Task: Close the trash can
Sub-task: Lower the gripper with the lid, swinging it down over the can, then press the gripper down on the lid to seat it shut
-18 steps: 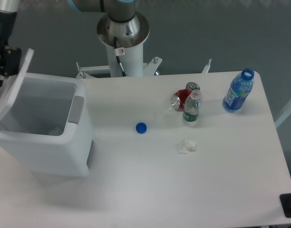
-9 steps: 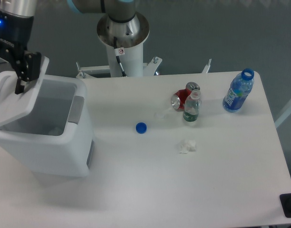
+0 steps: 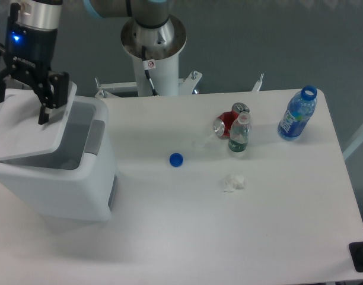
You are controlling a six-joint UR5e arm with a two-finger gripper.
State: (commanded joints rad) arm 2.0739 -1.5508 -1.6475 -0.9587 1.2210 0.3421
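Note:
The trash can (image 3: 63,190) is a big white bin at the table's left edge, with a grey latch strip (image 3: 94,138) on its right side. Its white lid (image 3: 24,133) lies nearly flat over the opening, still tilted, so a gap shows along the right where the inside is visible. My gripper (image 3: 21,102) hangs at a slant over the lid's rear part. It is open, with its fingers spread wide and nothing between them. The right fingertip (image 3: 44,113) is at the lid's surface; whether it touches is unclear.
On the table lie a blue bottle cap (image 3: 176,159), a crumpled tissue (image 3: 233,182), a red can (image 3: 226,122) on its side, a small clear bottle (image 3: 238,135) and a blue bottle (image 3: 298,114) at the far right. The arm's base column (image 3: 153,44) stands behind the table.
The lid has swung down from upright to nearly flat. My gripper moved right and forward with it and now stands over the lid.

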